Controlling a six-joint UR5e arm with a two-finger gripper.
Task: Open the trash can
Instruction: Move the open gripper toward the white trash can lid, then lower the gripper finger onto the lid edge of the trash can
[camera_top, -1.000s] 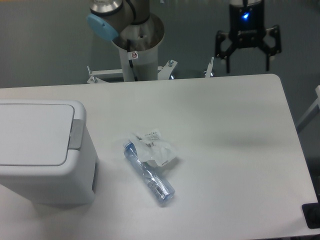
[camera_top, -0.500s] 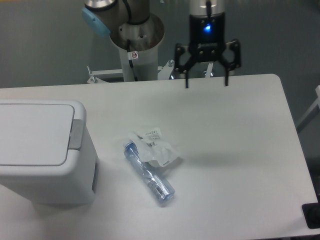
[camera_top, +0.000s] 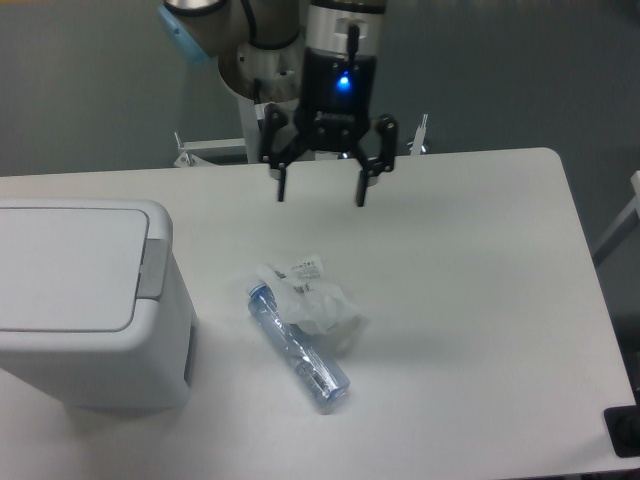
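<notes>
The black two-finger gripper (camera_top: 320, 192) is hanging above the far part of the white surface (camera_top: 470, 300), its jaws spread wide and holding nothing, fingertips pointing down. It is sitting well apart from the large boxy white plastic trash can (camera_top: 90, 300), which is standing at the left edge of the surface with its flat rectangular lid (camera_top: 65, 265) lying fully closed and its grey opening tab set at the lid's right side.

Between the two, nearer the middle of the surface, a clear plastic bottle (camera_top: 305, 360) is lying on its side with a crumpled white wrapper (camera_top: 312, 300) resting on its upper end.

The step in hand looks like the approach to the lid, with nothing of the opening itself done yet. Since the opening tab is sitting on the right, the lid should swing up from its right, free edge, so the gripper is probably needing to come down at that near side, by the tab. Travelling high enough to clear the can's top corner would be wise, as would staying out of reach of the bottle and wrapper. Whether the lid answers to a press or wants a fingertip hooked under its lip is not showing from here.
</notes>
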